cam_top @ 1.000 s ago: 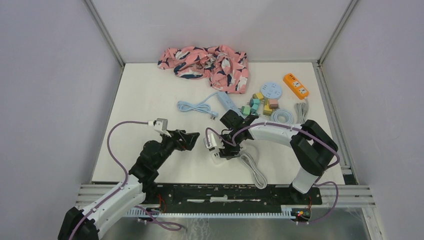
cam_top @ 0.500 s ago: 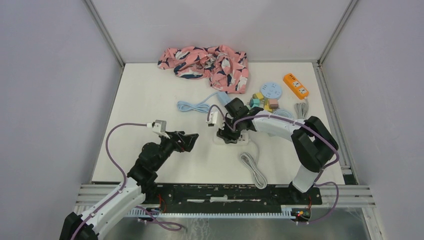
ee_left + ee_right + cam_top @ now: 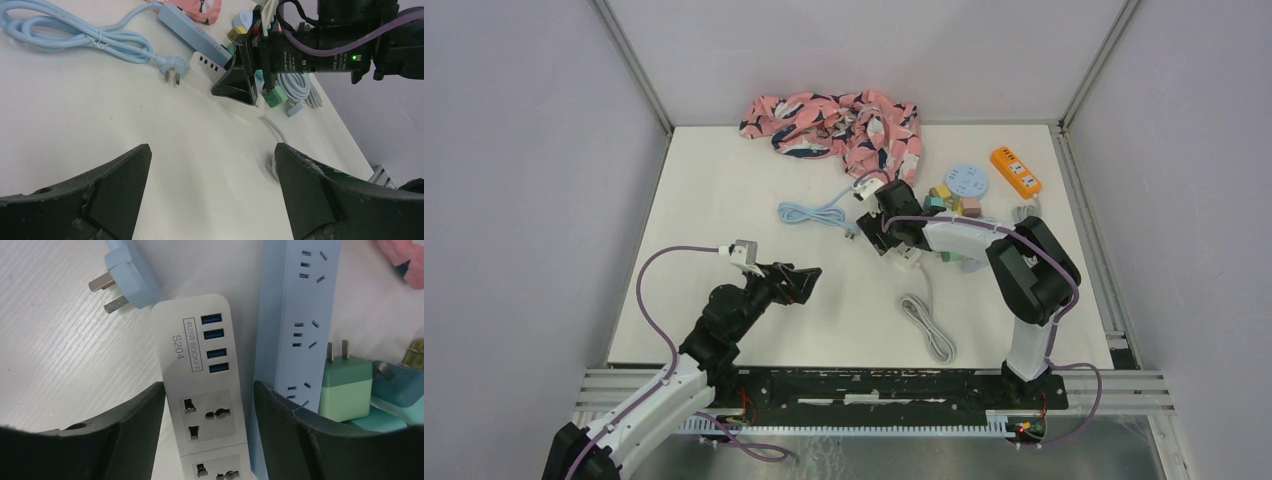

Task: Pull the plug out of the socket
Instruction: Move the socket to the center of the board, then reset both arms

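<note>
**Socket strip, white, four USB ports: astride the right pincer's fingers**

Item: white socket strip [image 3: 200, 370], flat on the table [image 3: 724, 200] directly under the right pincer [image 3: 207, 390].

Pincer state: fingers stand apart, one on each long edge of the strip. Whether they press on the casing cannot be told.

Appearance: rounded white casing. A column of four blue USB ports sits at the end beyond the fingertips, beside a label reading "4USB SOCKET S204". One universal outlet lies between the fingers and a second nearer the wrist, both showing open holes.

Just right of the pincer: pale blue power strip [image 3: 295, 315], parallel to the white strip and close alongside it, partly under the right finger.

Further right: mint-green plug [image 3: 346, 385], two prongs up, against the blue strip. A teal adapter [image 3: 395, 385] lies beside it.

Ahead and left of the fingertips: pale blue plug [image 3: 127, 277], prongs pointing left, lying loose.

Far beyond: pink patterned cloth [image 3: 834, 125].

Well to the left: left pincer [image 3: 212, 170], fingers spread wide, holding nothing, facing the strip.
</note>
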`<move>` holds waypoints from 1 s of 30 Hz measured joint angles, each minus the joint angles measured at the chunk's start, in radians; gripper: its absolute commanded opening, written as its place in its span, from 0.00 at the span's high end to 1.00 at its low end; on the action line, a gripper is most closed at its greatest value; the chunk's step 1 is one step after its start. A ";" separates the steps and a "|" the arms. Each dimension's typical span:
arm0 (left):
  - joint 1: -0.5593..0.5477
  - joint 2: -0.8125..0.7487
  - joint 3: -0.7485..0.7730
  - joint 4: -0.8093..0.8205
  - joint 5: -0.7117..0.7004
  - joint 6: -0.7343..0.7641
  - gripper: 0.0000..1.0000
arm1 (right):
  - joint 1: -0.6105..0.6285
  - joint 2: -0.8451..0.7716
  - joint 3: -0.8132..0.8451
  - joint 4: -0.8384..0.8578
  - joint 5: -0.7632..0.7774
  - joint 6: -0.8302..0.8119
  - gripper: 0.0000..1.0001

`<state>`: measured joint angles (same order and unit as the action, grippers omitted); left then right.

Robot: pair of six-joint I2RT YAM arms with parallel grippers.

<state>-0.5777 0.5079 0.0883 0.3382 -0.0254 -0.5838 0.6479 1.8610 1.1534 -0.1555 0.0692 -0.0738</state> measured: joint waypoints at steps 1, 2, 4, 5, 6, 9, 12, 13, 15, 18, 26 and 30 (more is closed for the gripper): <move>0.000 0.000 0.000 0.000 0.000 0.000 0.00 | 0.000 0.003 0.002 0.008 0.016 0.005 0.20; 0.000 0.000 0.000 0.000 0.000 0.000 0.00 | 0.000 0.003 0.002 0.009 0.019 0.010 0.16; 0.000 0.000 0.000 0.000 0.001 -0.001 0.01 | -0.001 -0.002 0.002 0.013 0.013 0.008 0.13; 0.000 0.000 0.000 0.000 0.001 -0.001 0.01 | -0.001 -0.009 0.002 0.009 0.003 0.001 0.10; 0.000 0.000 0.000 0.000 0.002 -0.001 0.01 | -0.001 -0.019 0.002 0.003 -0.010 -0.007 0.10; 0.000 0.002 0.001 -0.001 0.002 -0.004 0.01 | -0.004 -0.084 0.002 -0.041 -0.074 -0.049 0.09; 0.000 0.010 0.014 -0.007 0.002 -0.014 0.01 | -0.019 -0.164 0.019 -0.122 -0.176 -0.103 0.09; 0.000 0.013 0.021 -0.007 0.003 -0.017 0.01 | -0.031 -0.192 0.035 -0.159 -0.224 -0.129 0.09; 0.000 0.021 0.038 -0.008 0.009 -0.024 0.01 | -0.066 -0.243 0.058 -0.212 -0.320 -0.169 0.08; 0.000 0.045 0.075 -0.018 0.019 -0.033 0.01 | -0.148 -0.326 0.069 -0.271 -0.426 -0.215 0.07; 0.000 0.183 0.290 -0.158 0.020 -0.049 0.01 | -0.340 -0.538 0.072 -0.365 -0.556 -0.249 0.01; 0.000 0.240 0.412 -0.237 0.020 -0.047 0.01 | -0.429 -0.581 0.123 -0.433 -0.602 -0.245 0.01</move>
<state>-0.5774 0.7479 0.4999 0.1017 -0.0055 -0.6304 0.2192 1.2797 1.2766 -0.5884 -0.5323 -0.3191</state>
